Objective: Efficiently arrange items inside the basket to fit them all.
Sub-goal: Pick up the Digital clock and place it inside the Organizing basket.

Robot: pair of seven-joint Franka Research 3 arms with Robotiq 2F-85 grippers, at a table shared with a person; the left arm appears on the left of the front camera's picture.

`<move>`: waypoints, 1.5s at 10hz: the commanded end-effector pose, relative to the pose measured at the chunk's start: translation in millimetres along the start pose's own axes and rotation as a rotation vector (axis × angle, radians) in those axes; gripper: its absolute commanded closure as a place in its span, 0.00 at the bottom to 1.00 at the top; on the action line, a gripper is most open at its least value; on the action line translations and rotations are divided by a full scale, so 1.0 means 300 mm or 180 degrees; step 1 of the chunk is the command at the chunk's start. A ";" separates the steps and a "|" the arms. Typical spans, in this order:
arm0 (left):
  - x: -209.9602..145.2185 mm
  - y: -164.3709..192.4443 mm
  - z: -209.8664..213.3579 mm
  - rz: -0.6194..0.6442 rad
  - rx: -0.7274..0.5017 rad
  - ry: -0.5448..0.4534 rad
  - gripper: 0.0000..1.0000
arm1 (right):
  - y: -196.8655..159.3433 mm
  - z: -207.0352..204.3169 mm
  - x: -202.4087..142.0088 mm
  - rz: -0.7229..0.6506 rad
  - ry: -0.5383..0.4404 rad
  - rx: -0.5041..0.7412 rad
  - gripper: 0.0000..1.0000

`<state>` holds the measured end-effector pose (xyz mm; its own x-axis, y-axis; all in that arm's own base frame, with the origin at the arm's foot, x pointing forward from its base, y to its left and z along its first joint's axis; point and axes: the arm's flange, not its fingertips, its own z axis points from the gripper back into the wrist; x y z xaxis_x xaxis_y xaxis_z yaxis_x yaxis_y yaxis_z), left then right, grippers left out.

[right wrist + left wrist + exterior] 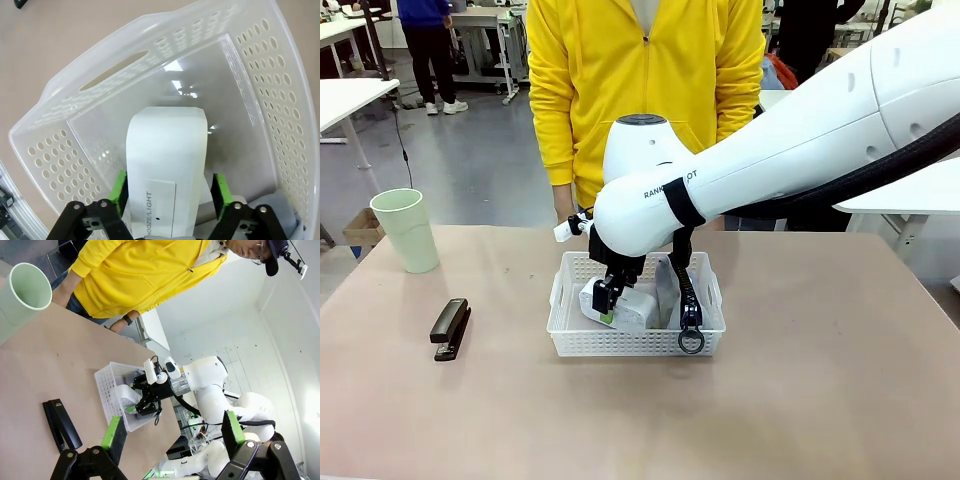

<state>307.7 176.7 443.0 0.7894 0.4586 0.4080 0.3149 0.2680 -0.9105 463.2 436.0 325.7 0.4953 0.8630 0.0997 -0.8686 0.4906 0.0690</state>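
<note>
Inside the basket (635, 345), the right pincer (607, 308) straddles the white boxy device (167, 150), pads slightly parted from it. Left of the basket sit the stapler (450, 328) and cup (406, 230); the left pincer (173, 419) gapes empty.

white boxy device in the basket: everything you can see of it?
The white boxy device is a smooth, plastic-looking block with one rounded end and a flat panel printed "OOZE/LIGHT" (start hidden) beside a small dark dot. It sits inside the basket, towards the robot's left end, grey pouch beside it. The right claw straddles it, green pads flanking its sides, a thin gap at one.
</note>
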 end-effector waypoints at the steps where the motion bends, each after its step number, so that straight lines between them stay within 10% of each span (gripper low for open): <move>1: -0.004 -0.008 0.003 -0.0031 -0.0033 0.0010 0.00 | -0.002 0.003 0.015 -0.0063 -0.0006 -0.0095 0.00; 6: -0.004 -0.008 0.003 -0.0031 -0.0033 0.0010 0.00 | 0.003 0.222 -0.111 -0.0157 -0.0325 -0.0204 0.00; 11: -0.004 -0.008 0.003 -0.0031 -0.0033 0.0010 0.00 | -0.058 0.608 -0.717 -0.0826 -0.1089 0.0784 0.00; 15: -0.004 -0.008 0.003 -0.0031 -0.0033 0.0010 0.00 | -0.145 0.491 -1.270 -0.1671 -0.2137 0.1281 0.00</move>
<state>307.4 176.8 443.3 0.7890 0.4587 0.4088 0.3155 0.2684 -0.9102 326.4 90.7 450.4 0.8398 0.3246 0.4352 -0.5356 0.6263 0.5664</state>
